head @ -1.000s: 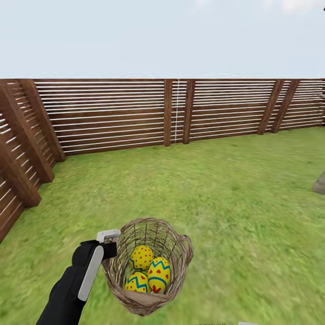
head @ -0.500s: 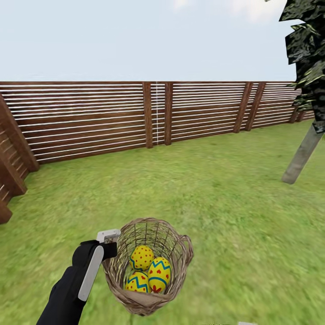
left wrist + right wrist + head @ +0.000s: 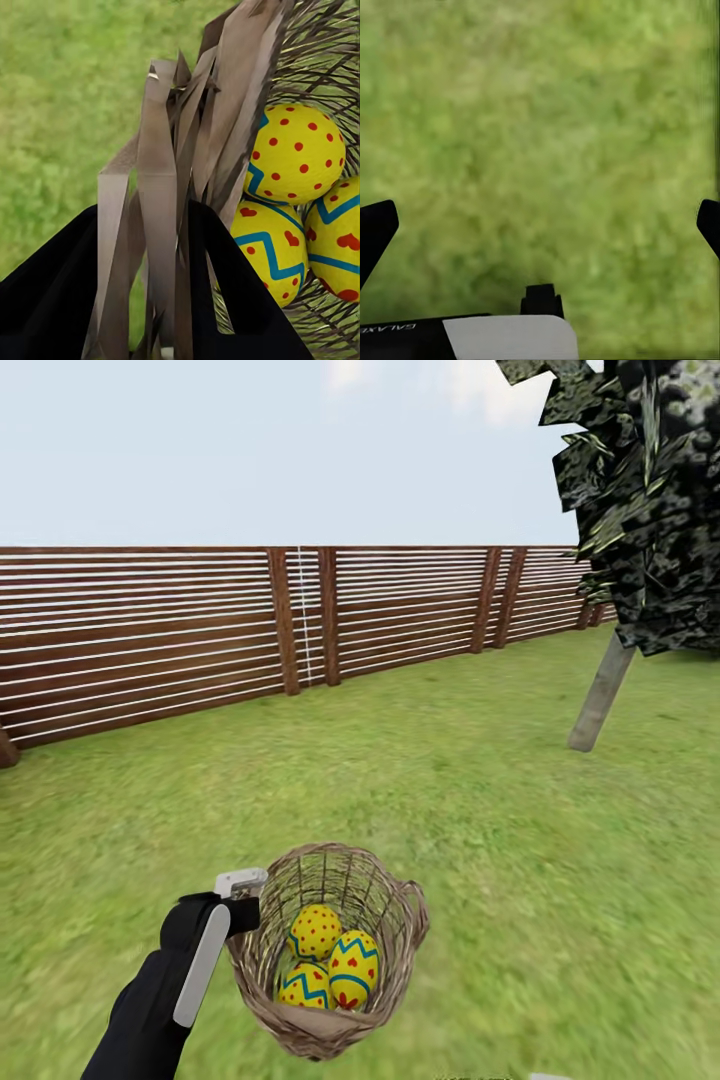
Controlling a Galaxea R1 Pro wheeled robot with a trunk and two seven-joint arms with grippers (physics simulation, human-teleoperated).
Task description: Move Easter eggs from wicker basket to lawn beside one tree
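Gripping wicker basket [image 3: 325, 950] rim: left jaws [image 3: 161, 300]; eggs [image 3: 330, 960] inside.

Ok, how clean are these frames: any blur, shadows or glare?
Head view: flat, even light, no cast shadow under the wicker basket or the tree, no glare; the lawn looks smeared. Left wrist view: Easter eggs sharp, grass behind soft. Right wrist view: grass blurred, right gripper fingertips dark at the edges.
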